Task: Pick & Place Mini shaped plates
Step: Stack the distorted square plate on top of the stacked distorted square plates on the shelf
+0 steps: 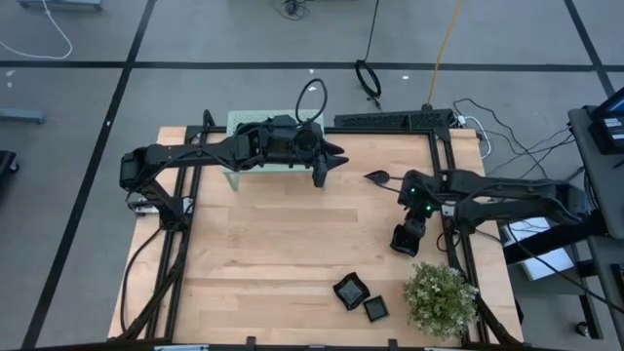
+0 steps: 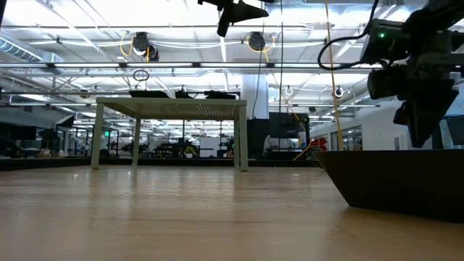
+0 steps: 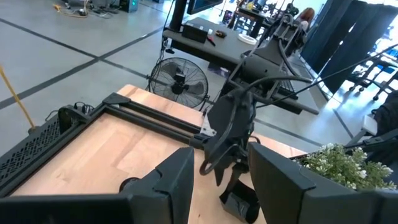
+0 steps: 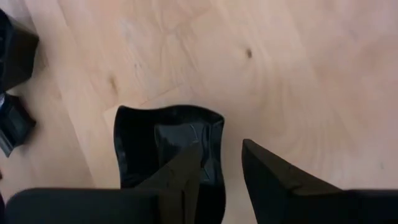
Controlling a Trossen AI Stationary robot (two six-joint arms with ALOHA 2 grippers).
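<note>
A black wavy-rimmed mini plate (image 4: 165,146) lies on the wood at the table's right (image 1: 404,242). My right gripper (image 4: 221,144) points steeply down over it, open. One finger is above the plate's inside and the other beyond its side wall, with bare wood showing between wall and finger. My left gripper (image 1: 330,168) hangs open and empty, high by the green platform (image 1: 242,123). A teardrop plate (image 1: 377,177) rests on the table between the arms. Two more plates (image 1: 349,290) (image 1: 375,309) sit near the front edge.
A potted plant (image 1: 441,297) stands at the front right corner, close to the two front plates. The green platform (image 2: 170,109) stands on legs at the far side with low dark shapes on top. A dark dish (image 2: 399,181) fills the low view's right foreground.
</note>
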